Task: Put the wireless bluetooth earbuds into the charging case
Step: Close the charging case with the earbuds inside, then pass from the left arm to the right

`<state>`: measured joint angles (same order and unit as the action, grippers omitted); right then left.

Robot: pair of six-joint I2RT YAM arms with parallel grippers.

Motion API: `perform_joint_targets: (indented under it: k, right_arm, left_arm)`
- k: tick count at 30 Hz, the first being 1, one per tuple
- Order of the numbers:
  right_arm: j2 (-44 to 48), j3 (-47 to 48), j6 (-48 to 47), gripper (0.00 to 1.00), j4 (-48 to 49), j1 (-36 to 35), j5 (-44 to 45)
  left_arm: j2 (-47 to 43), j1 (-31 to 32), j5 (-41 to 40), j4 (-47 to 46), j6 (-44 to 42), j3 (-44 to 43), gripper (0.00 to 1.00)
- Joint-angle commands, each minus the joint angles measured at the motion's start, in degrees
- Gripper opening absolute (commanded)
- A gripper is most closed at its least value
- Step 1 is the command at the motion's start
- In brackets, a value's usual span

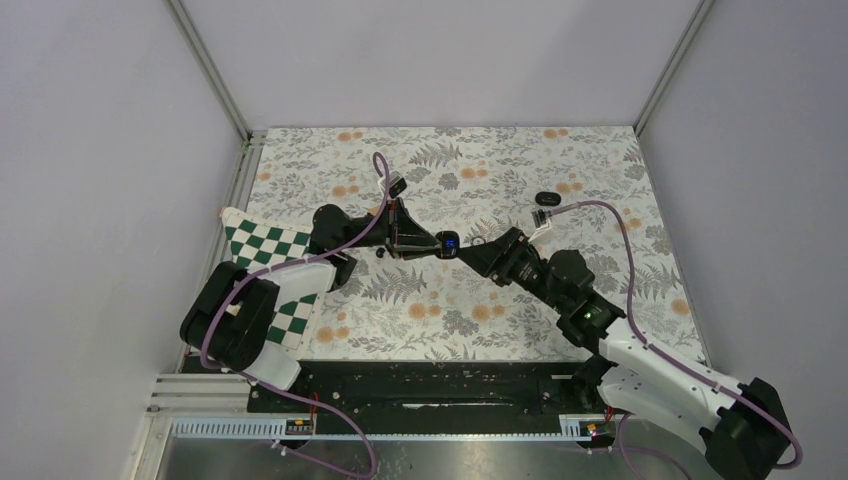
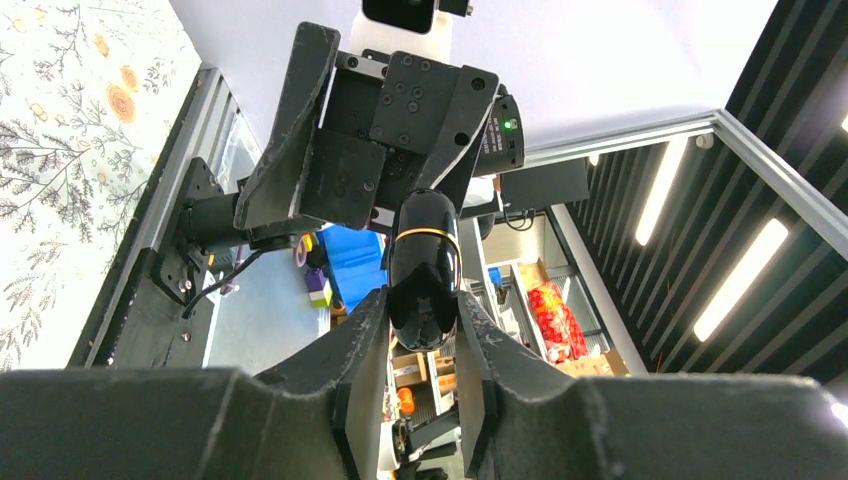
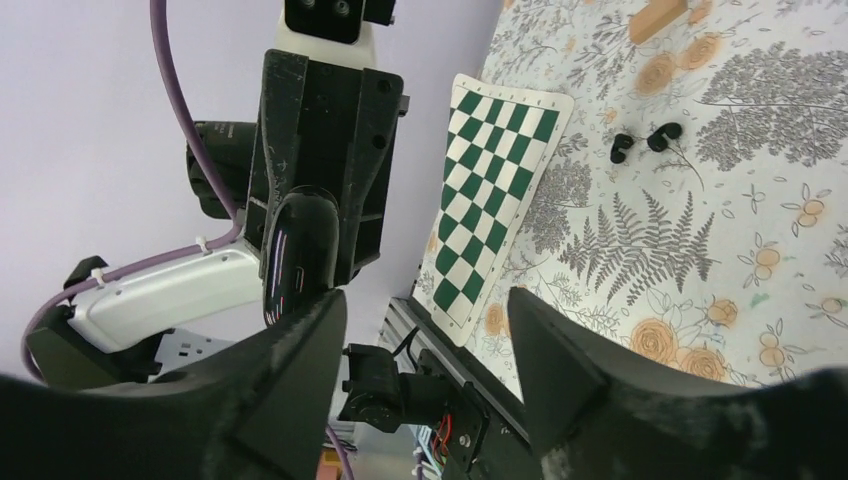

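My left gripper [image 2: 423,305] is shut on the charging case [image 2: 424,268], a glossy black pebble with a thin gold line. It holds the case in the air above the middle of the table, where a blue light shows on the case [image 1: 449,245]. My right gripper [image 3: 425,310] faces it from the right with its jaws apart. The case [image 3: 298,255] stands just beyond its left finger. Two tiny black earbuds [image 3: 640,140] lie side by side on the floral cloth, right of the checkered mat. From above, the left gripper [image 1: 425,243] and right gripper [image 1: 478,250] meet tip to tip.
A green-and-white checkered mat [image 1: 262,243] lies at the left, partly under the left arm. A small dark oval object [image 1: 546,199] rests on the cloth behind the right arm. A tan piece [image 3: 660,15] lies beyond the earbuds. Grey walls enclose three sides.
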<state>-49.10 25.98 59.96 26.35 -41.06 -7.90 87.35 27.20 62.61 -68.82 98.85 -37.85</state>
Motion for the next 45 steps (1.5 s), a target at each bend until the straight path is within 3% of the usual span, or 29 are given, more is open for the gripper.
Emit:
perform_joint_targets:
  k: [1, 4, 17, 27, 30, 31, 33, 36, 39, 41, 45]
  right_arm:
    - [5.8, 1.2, -1.6, 0.72, 0.9, -0.2, 1.6]
    - [6.9, 1.4, -2.3, 0.78, -0.6, -0.1, 1.7]
    - [-0.5, 4.9, 0.1, 0.74, 5.3, -0.1, -2.8]
    - [-3.1, 4.7, 2.2, 0.38, 6.9, -0.1, -2.6]
    - [-3.6, 4.4, 2.5, 0.18, 7.1, -0.1, -3.0]
    - [-3.9, 4.3, 2.5, 0.12, 7.1, -0.1, -3.2]
    - [-3.9, 4.0, 2.5, 0.05, 7.0, -0.1, -3.2]
    - [-3.6, 3.3, 2.7, 0.02, 7.0, -0.1, -2.8]
    - [-3.3, 2.9, 2.8, 0.0, 7.0, -0.2, -2.4]
    - [-3.1, 2.9, 2.7, 0.0, 6.5, -0.1, -1.9]
    - [-0.4, 3.0, -0.2, 0.0, -1.2, 0.0, 3.0]
  left_arm:
    - [-1.0, 0.0, 0.8, 1.4, -3.2, -0.2, 0.0]
    - [-0.9, 0.0, 0.8, 1.4, -3.3, -0.3, 0.0]
    - [-2.4, 0.1, 1.3, 2.6, -4.3, -0.1, 0.0]
    - [-4.4, 0.1, 1.5, 8.7, -8.5, -0.4, 0.0]
    - [-5.7, 0.1, 1.6, 13.4, -11.6, -1.4, 0.0]
    - [-6.1, 0.1, 1.6, 15.4, -12.7, -2.0, 0.05]
    - [-7.2, 0.1, 1.5, 19.0, -14.7, -3.0, 0.33]
    - [-9.8, 0.1, 0.8, 30.2, -21.7, -5.1, 0.62]
    - [-12.7, 0.1, -2.2, 48.5, -35.3, -9.6, 0.8]
    - [-13.7, 0.1, -3.5, 56.8, -39.9, -11.6, 0.94]
    - [-15.0, -0.9, -8.3, 72.4, -49.2, -15.2, 0.99]
